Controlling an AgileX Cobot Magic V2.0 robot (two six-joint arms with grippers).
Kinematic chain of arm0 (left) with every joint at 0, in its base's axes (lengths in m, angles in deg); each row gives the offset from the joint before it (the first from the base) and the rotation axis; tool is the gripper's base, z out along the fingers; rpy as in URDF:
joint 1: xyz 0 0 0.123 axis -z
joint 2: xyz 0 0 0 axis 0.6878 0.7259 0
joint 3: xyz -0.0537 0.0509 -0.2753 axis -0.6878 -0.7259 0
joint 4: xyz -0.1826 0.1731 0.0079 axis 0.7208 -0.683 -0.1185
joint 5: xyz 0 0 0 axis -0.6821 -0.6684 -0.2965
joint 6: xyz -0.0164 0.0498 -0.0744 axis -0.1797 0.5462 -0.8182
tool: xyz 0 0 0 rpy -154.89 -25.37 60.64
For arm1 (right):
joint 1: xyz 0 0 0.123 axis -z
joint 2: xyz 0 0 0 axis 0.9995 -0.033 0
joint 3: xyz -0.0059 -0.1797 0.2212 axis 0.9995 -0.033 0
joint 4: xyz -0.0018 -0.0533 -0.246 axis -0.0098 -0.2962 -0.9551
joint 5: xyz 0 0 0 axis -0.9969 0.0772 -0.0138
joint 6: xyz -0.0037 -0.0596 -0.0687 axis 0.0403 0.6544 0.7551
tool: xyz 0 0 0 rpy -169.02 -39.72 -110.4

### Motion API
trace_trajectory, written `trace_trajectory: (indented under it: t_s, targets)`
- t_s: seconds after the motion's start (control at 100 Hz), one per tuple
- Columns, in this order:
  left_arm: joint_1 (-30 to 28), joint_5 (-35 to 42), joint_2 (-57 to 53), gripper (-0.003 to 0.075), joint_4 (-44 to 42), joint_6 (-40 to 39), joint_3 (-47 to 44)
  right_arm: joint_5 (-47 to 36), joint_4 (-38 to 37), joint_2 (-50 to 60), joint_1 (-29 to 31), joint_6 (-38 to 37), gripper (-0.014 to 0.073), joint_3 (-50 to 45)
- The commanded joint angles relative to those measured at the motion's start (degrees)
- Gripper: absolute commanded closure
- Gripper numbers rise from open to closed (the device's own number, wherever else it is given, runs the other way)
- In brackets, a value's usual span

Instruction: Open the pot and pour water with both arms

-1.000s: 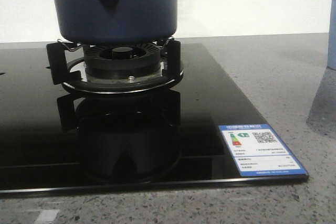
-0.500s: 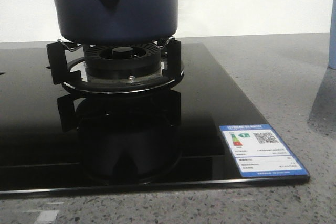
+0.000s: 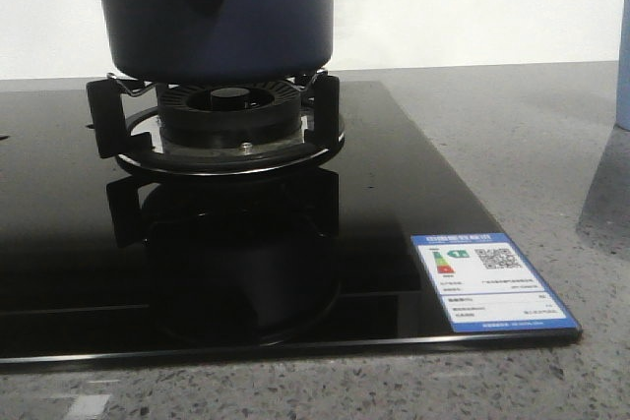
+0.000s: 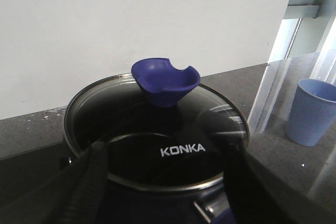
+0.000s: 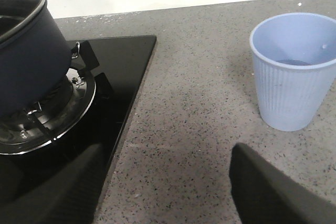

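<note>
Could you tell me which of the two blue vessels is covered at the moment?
The dark navy pot on the burner is covered: a glass lid with a blue knob sits on it. The pale blue cup stands open on the counter.

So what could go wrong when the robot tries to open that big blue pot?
1. The glass lid is still on the pot. Its blue knob is small and curved, so the left tool might slip off it and drop the lid.
2. The pot sits on thin burner supports, so a sideways tug could tip or slide it.
3. The light blue cup is small and stands apart on the counter; pouring could miss it and spill.
</note>
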Motion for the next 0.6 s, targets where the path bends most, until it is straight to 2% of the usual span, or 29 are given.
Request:
trace_trajectory:
  t_s: [0.0,0.14,0.59]
  targets:
    - [0.8,5.8,3.3,0.0234,-0.9,0.1,4.3,-3.3,1.6,-0.4,-0.2,0.9,0.013,2.1]
    - [0.7,6.4,9.0,0.0173,-1.1,0.1,8.3,-3.3,2.2,-0.4,-0.9,0.9,0.013,2.1]
    - [0.2,6.9,21.6,0.0146,-3.1,0.1,18.1,-3.4,2.2,-0.4,-1.3,0.9,0.013,2.1]
